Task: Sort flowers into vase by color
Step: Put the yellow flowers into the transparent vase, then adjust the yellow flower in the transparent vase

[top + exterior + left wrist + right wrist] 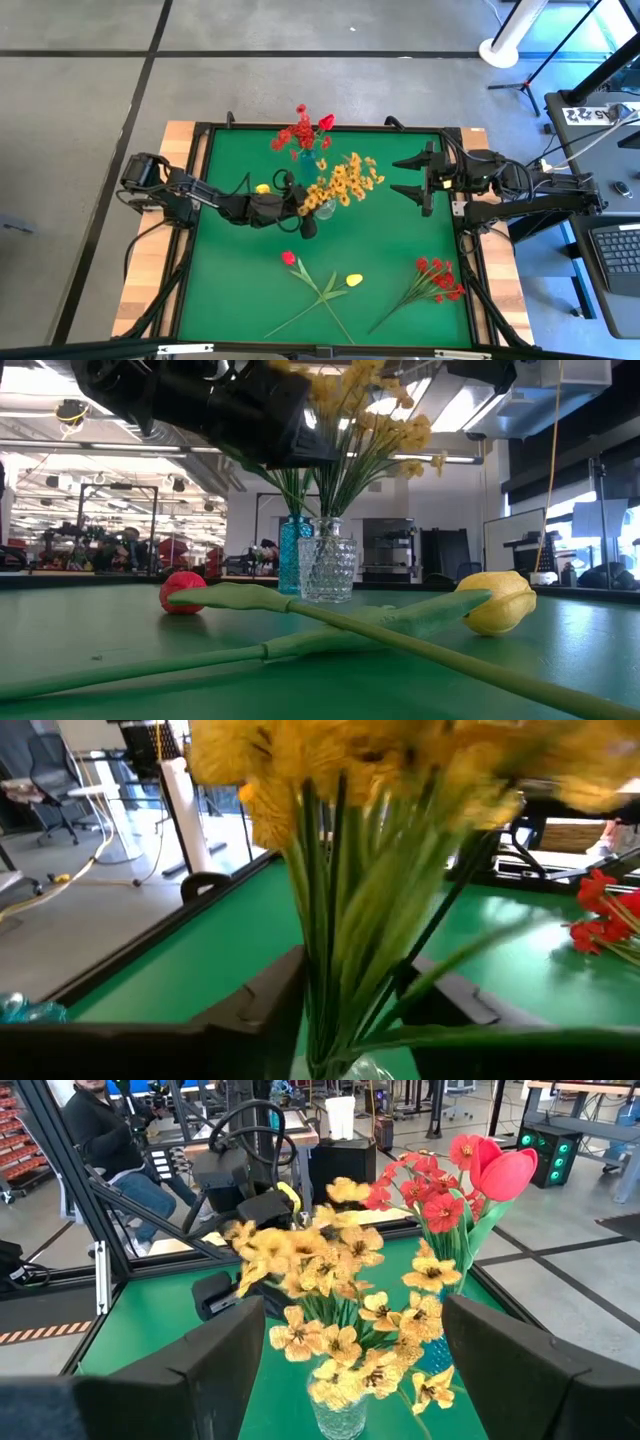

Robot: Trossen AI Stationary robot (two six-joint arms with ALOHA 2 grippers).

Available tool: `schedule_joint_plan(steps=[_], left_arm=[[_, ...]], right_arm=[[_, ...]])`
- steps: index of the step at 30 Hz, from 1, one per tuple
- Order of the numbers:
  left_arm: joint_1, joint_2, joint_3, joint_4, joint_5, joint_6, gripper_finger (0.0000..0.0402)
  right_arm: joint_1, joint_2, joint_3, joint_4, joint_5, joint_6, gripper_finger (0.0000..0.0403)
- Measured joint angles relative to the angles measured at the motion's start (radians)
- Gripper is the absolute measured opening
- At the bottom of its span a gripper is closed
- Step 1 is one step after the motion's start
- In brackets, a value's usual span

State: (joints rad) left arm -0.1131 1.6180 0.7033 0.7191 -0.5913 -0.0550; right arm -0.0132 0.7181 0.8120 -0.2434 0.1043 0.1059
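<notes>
From above, the green table (pixel 240 290) carries two vases near its far middle. The blue vase (pixel 308 161) holds a red cluster (pixel 292 135) and a red bud (pixel 326 122). Just beside it, the clear vase (pixel 326 208) holds the yellow-orange cluster (pixel 343 183). The left gripper (pixel 303 213) reaches in from the left side, right at the stems of that yellow bunch, with a yellow part (pixel 263 188) showing on its arm. The right gripper (pixel 413 176) waits off to the right, fingers spread wide, nothing between them. Near the front lie a loose red bud (pixel 288 258) and a loose yellow bud (pixel 354 280), stems crossing, and a second red cluster (pixel 438 275) well apart at the right.

Down at table height, the red bud (pixel 181 592) and yellow bud (pixel 497 601) lie close to the lens. Behind them stand the blue vase (pixel 294 554) and the clear vase (pixel 327 569), touching or nearly so, green stems rising from both.

Left wrist view now: the left fingers (pixel 255 1000) stand either side of the yellow bunch's stems (pixel 340 910), letting go of them, blooms blurred above.

Right wrist view: the right fingers (pixel 195 1365) are held apart, framing the yellow-orange cluster (pixel 330 1295) in its clear vase (pixel 340 1415), red blooms (pixel 425 1185) beside it. A seated person (pixel 105 1140) shows beyond the table.
</notes>
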Motion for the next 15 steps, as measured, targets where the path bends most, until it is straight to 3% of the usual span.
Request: schedule_joint_plan(steps=[8,15], left_arm=[[-0.017,-0.011,0.0,-0.026,-0.002,-0.026,0.0229],[-0.035,-0.056,0.003,-0.113,-0.041,-0.063,0.0245]], right_arm=[[0.0,0.0,0.0,0.0,0.0,0.007,0.0303],[0.0,0.0,0.0,-0.001,-0.002,0.02,0.0303]])
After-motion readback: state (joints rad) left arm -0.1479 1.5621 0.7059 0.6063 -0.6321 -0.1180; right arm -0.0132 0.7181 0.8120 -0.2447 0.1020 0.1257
